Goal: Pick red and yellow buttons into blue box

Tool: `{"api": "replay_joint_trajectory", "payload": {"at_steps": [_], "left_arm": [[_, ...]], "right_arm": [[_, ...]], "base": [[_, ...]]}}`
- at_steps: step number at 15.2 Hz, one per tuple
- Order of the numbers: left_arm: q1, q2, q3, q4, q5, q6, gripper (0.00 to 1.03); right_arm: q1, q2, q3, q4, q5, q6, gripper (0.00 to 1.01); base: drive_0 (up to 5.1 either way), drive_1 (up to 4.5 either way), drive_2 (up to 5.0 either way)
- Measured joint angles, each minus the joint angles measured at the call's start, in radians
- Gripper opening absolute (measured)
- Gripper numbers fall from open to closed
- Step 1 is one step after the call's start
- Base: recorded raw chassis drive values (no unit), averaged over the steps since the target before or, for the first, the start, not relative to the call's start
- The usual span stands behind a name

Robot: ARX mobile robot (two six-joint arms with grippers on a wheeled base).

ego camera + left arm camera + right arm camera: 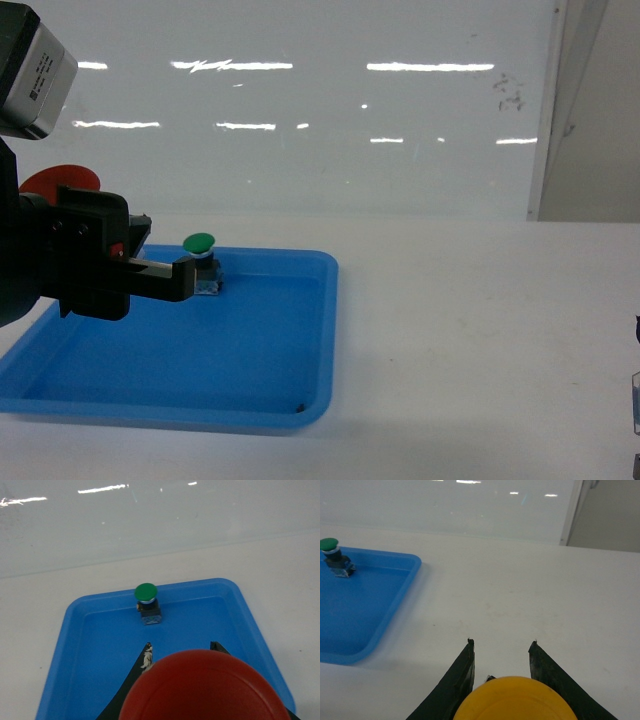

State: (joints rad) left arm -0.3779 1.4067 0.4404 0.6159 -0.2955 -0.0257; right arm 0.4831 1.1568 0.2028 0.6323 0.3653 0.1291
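Observation:
The red button (205,690) fills the bottom of the left wrist view, its round cap between the black fingers of my left gripper (181,645), which is shut on it above the shallow blue tray (90,680). In the head view that red cap (58,180) shows at the left behind the arm, over the tray (300,330). My right gripper (502,642) is shut on the yellow button (515,700) and hangs over bare white table to the right of the tray (395,615). The blue box is this tray.
A green-capped button (199,243) stands upright at the tray's far edge, just beyond my left fingertips (185,278); it also appears as the green button (146,592) and the green button (329,544). A glossy white wall (320,100) runs behind the table.

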Motion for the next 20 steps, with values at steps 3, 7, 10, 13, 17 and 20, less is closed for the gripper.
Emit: {"api": "replay_joint_trajectory", "payload": {"at_steps": [3,7,10,13,17,20], "left_arm": [[0.002,0.000,0.000,0.001,0.000,0.000,0.25],[0.000,0.000,0.000,-0.001,0.002,0.000,0.25],[0.000,0.000,0.000,-0.002,0.003,0.000,0.25],[0.000,0.000,0.000,-0.001,0.003,0.000,0.25],[0.000,0.000,0.000,-0.001,0.003,0.000,0.25],[0.000,0.000,0.000,-0.002,0.001,0.000,0.25]], "right_arm": [[0.000,0.000,0.000,0.000,0.002,0.000,0.30],[0.000,0.000,0.000,0.001,0.001,0.000,0.30],[0.000,0.000,0.000,-0.002,0.002,0.000,0.30],[0.000,0.000,0.000,0.001,0.002,0.000,0.30],[0.000,0.000,0.000,0.000,0.002,0.000,0.30],[0.000,0.000,0.000,-0.003,0.002,0.000,0.30]], "base": [[4.8,-2.49,-2.5],[4.4,-4.11,-0.5],[4.5,-4.13,-0.1],[4.5,-4.11,0.0],[4.5,-4.09,0.0],[4.5,-4.15,-0.1]]}}
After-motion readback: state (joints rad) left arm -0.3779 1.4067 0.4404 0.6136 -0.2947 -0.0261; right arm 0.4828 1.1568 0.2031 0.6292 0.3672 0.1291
